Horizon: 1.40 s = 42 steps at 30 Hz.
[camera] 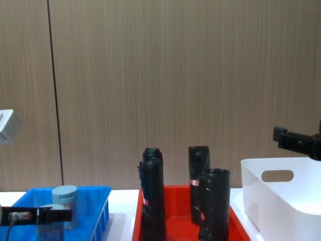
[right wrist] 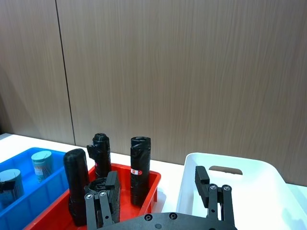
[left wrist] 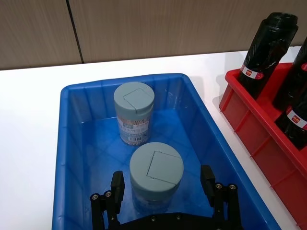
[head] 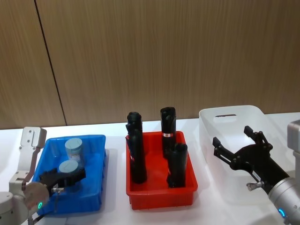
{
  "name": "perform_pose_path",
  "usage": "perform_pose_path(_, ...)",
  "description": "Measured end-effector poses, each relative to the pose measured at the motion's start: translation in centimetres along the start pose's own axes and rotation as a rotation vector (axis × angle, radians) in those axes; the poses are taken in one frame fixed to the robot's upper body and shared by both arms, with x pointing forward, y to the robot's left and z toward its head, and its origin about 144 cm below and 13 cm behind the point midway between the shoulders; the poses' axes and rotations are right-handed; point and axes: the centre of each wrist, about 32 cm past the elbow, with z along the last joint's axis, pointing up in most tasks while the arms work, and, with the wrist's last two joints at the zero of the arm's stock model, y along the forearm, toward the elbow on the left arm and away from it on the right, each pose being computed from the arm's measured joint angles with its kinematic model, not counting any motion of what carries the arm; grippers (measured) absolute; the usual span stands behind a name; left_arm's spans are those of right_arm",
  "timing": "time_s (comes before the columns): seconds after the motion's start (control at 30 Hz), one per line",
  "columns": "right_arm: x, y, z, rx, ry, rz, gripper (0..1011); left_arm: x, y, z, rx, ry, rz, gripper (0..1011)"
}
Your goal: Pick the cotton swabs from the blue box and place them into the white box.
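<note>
Two cotton swabs tubs with pale blue lids stand in the blue box (head: 96, 194). The far tub (left wrist: 135, 112) stands free near the box's back wall. My left gripper (left wrist: 162, 181) is open, with a finger on either side of the near tub (left wrist: 156, 168) and a small gap at each side. The same near tub (head: 69, 168) sits at the left gripper (head: 64, 178) in the head view. My right gripper (head: 232, 136) is open and empty, hovering over the white box (head: 229, 111) at the right.
A red tray (head: 159, 197) stands between the two boxes and holds four tall black cylinders (head: 136, 150) with red-white labels. A wooden wall panel runs behind the white table.
</note>
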Motion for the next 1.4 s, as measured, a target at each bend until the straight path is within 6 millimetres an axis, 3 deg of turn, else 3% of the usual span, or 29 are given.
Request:
perform_pose_path(0.43,0.0,0.0,0.0,0.000,0.000,0.000,1002,0.0,-1.6,0.5,0.022,-0.019,0.001,969)
perform_pose_path(0.73,0.0,0.0,0.0,0.000,0.000,0.000,1002,-0.3,-1.9,0.8,0.032,-0.034,0.015,710)
perform_pose_path(0.83,0.0,0.0,0.0,0.000,0.000,0.000,1002,-0.3,-1.9,0.8,0.034,-0.039,0.021,673)
perform_pose_path(1.4,0.0,0.0,0.0,0.000,0.000,0.000,1002,-1.8,0.1,2.2,-0.039,-0.142,0.027,671)
